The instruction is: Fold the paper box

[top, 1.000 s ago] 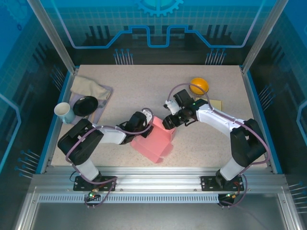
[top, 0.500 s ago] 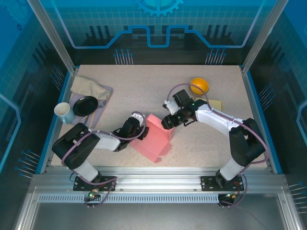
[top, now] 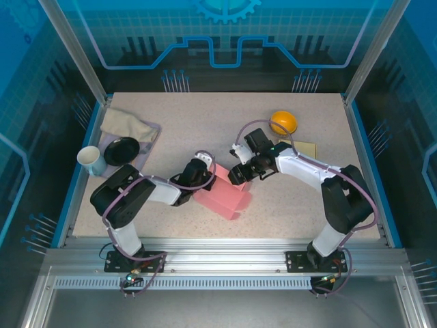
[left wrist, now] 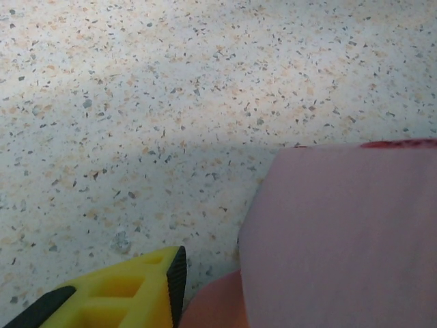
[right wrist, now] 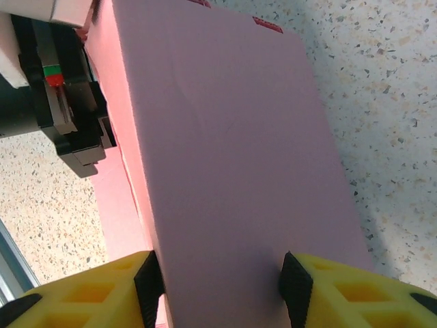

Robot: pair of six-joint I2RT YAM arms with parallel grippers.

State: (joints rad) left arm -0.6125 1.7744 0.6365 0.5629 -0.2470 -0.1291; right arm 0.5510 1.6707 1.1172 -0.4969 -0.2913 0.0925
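Top external view: pink paper box (top: 222, 195) lies on the table (top: 205, 119) around the middle, nearer the near edge, partly formed, one long panel facing up. Left gripper (top: 199, 183) is at the box's left end and right gripper (top: 240, 176) at its far right corner, both touching it. Orange bowl (top: 283, 122) sits toward the far right corner. Cup (top: 91, 160), black bowl (top: 123, 150) and cloth (top: 128, 125) are along the left edge, all well apart from the box

Left wrist view: one yellow finger (left wrist: 130, 297) with a black pad is low left, just beside the box panel. The other finger is hidden, so cannot tell if this pincer is clenched or released

Right wrist view: both pads (right wrist: 294, 281) stand well apart over the pink panel, so this pincer is part open, not clenched on the box

Step, as I judge it: mid-fold, right pincer part open at a wall while left braces the other end. Next move calls for turning that wall over along its crease with a light grip so the paper doesn't buckle, left steadying so the box doesn't slide
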